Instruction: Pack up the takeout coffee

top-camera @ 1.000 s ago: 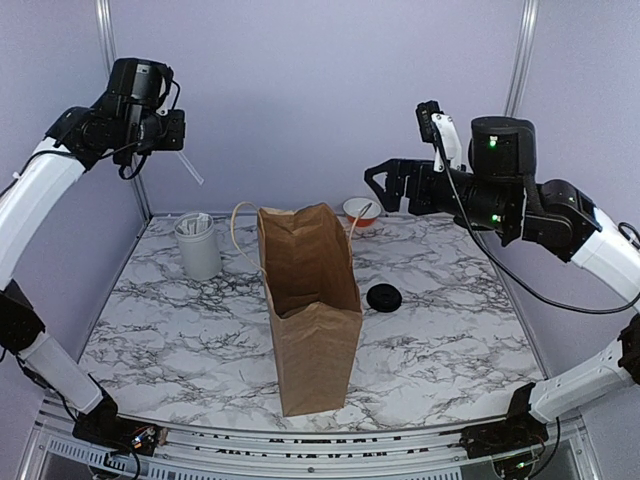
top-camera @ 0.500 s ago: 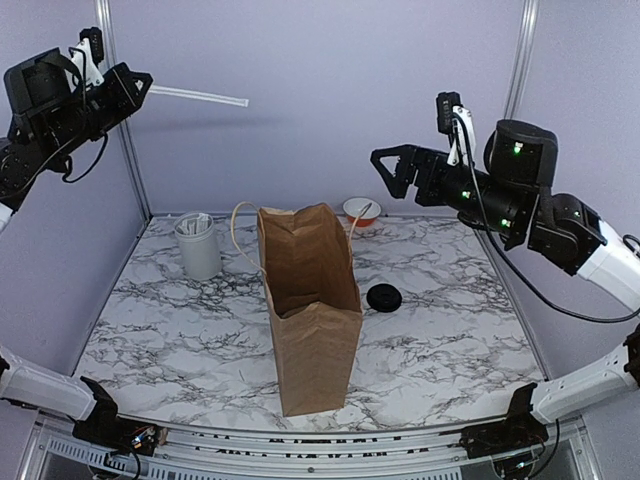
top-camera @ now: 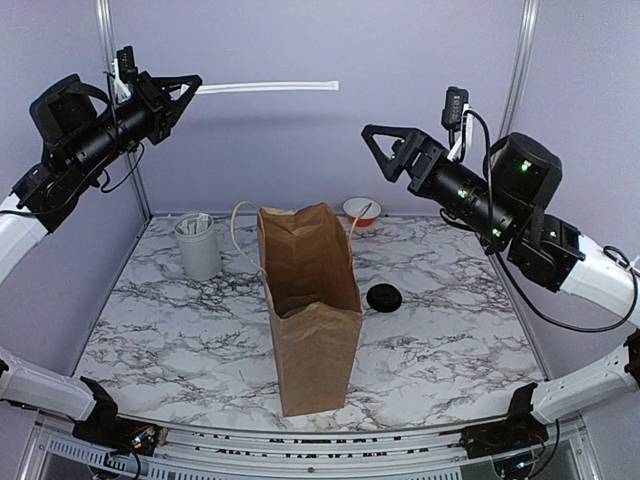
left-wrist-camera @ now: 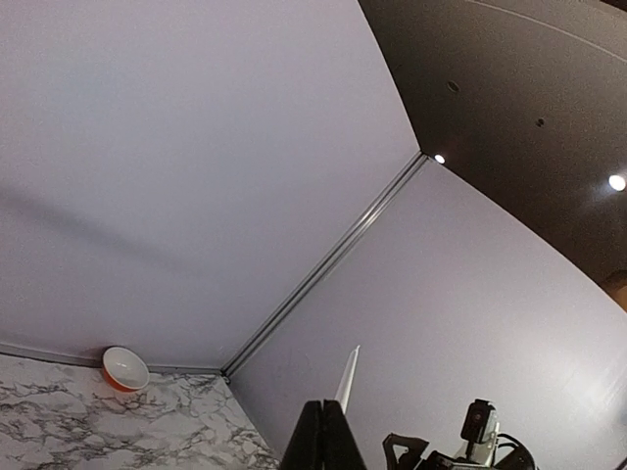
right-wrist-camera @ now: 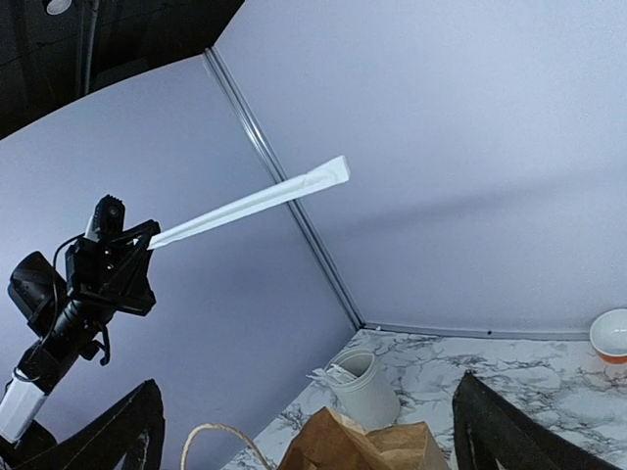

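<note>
While held high, left end effector (top-camera: 192, 86) clamps straw (top-camera: 270, 87)

"Can you read any writing in here?"

"None. The paper bag (top-camera: 310, 300) shows plain brown sides. The canister (top-camera: 198, 248) left of the bag, the black lid (top-camera: 384, 297) just right of it and the bowl (top-camera: 361, 211) behind it show no legible print."

"And the wrapped straw (top-camera: 265, 87) high above the bag?"

"Blank white, as far as I can tell."
</note>
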Robot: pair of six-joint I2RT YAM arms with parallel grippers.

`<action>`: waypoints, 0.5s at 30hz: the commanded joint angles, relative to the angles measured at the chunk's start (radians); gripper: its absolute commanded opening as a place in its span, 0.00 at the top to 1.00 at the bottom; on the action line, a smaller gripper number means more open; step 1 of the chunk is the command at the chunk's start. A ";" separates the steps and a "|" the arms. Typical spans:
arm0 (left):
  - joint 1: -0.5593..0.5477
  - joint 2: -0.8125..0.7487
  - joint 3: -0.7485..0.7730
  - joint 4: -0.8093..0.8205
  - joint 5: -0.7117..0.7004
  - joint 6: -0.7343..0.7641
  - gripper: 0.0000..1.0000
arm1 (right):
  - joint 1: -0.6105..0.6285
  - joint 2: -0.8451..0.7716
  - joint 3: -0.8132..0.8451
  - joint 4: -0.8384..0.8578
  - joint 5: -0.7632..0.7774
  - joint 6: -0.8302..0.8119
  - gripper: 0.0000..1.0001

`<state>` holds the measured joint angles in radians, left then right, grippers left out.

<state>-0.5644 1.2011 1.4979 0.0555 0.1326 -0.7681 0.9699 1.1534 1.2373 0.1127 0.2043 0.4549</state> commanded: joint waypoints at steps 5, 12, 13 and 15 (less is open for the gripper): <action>-0.088 0.059 -0.068 0.232 0.141 -0.195 1.00 | -0.008 0.040 -0.060 0.357 -0.040 0.137 0.01; -0.189 0.085 -0.102 0.261 0.115 -0.209 1.00 | -0.008 0.043 -0.144 0.544 0.054 0.181 0.02; -0.196 0.088 -0.105 0.264 0.115 -0.212 1.00 | -0.007 0.038 -0.159 0.580 0.067 0.186 0.03; -0.209 0.095 -0.106 0.269 0.116 -0.218 1.00 | -0.009 0.034 -0.183 0.633 0.082 0.193 0.04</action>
<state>-0.7544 1.2896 1.3956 0.2432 0.2390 -0.9638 0.9699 1.1984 1.0821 0.5724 0.2291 0.6102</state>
